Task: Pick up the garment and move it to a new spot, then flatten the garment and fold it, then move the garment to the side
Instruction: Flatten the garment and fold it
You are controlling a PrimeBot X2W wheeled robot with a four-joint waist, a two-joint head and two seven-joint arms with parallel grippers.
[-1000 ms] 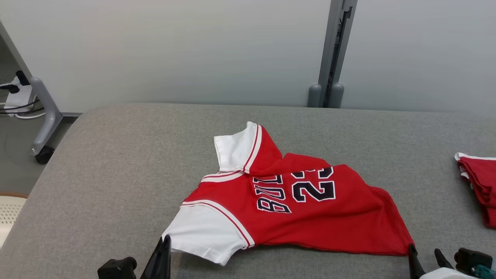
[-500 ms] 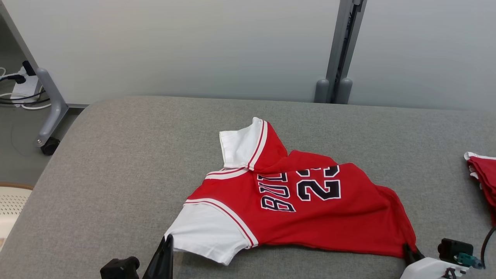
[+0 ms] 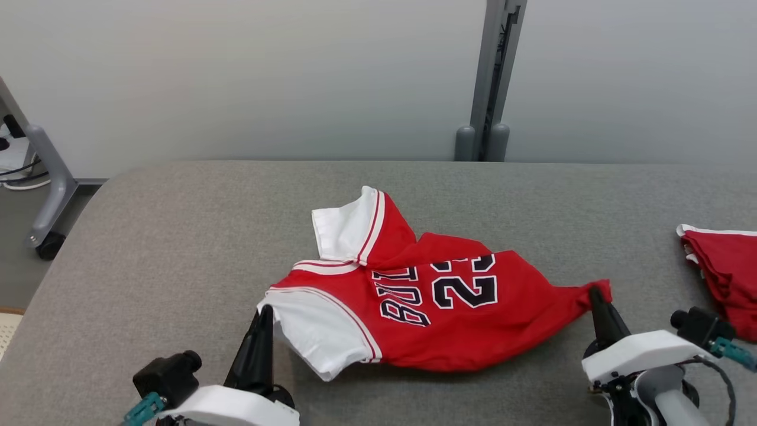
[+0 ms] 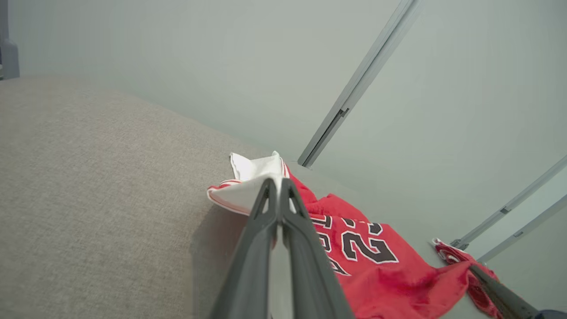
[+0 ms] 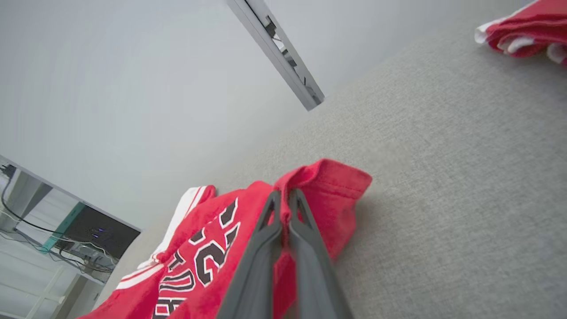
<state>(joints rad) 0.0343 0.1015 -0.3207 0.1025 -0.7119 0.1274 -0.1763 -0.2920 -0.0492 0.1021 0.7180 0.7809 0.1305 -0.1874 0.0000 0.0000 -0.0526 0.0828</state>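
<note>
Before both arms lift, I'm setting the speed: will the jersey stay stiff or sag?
Probably floppy: the jersey bunches and creases where the right gripper pinches its hem corner. Likely to sag in the middle, since the left gripper holds the white sleeve. It looks thin and light, so the pinches should hold.

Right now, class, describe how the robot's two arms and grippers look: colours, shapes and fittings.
The left gripper and right gripper each have two long, dark grey fingers tapering to a point. Behind each sits a smooth white wrist shell, flanked by a black block with a teal connector.
</note>
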